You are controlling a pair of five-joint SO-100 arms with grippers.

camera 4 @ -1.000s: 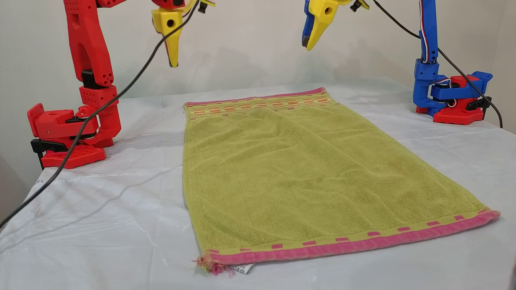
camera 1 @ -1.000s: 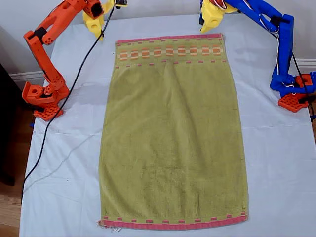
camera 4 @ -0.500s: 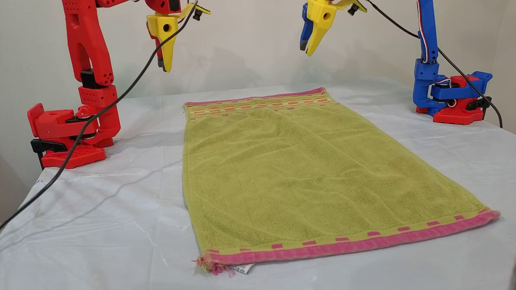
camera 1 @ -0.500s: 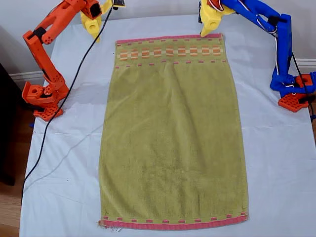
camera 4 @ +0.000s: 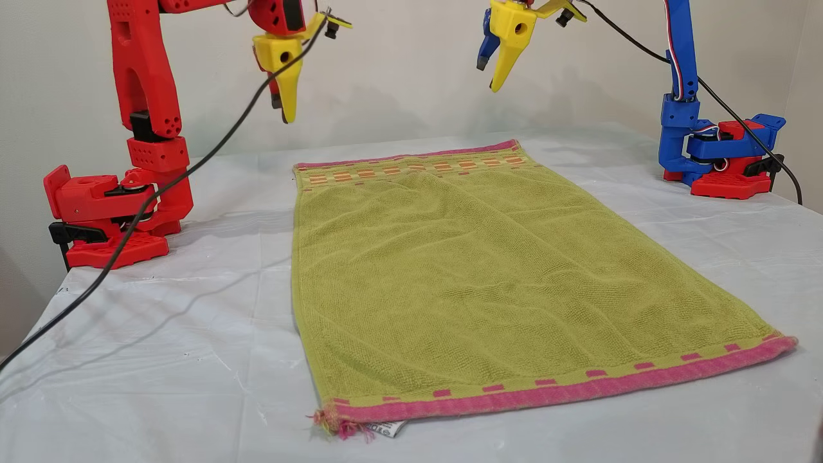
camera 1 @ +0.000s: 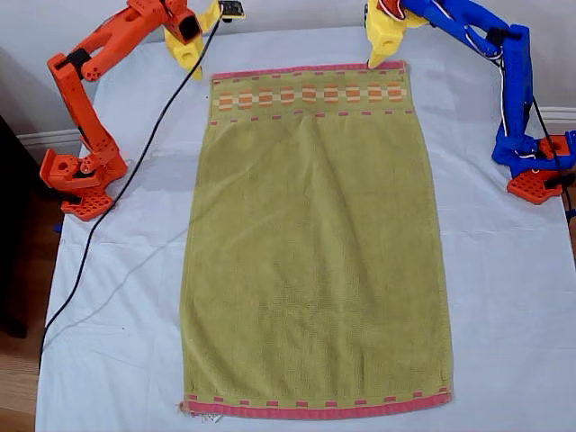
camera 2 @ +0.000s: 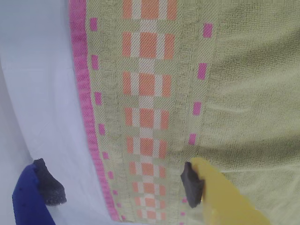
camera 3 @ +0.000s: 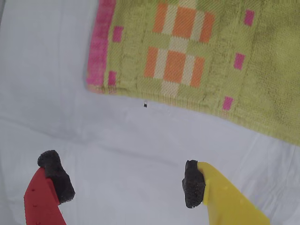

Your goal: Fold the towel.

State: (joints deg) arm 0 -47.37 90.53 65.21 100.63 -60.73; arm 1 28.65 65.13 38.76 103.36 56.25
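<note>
A white sheet [camera 1: 504,270] covers the desk before a pale wall [camera 4: 411,96]. The towel [camera 1: 315,252] lies flat mid-frame in the exterior view, checked band at the top. My first gripper [camera 2: 119,187], blue and yellow, hangs jaws wide above the towel's top-right corner there; my second gripper [camera 3: 122,180], red and yellow, hangs jaws wide over bare sheet just beside the top-left corner.
</note>
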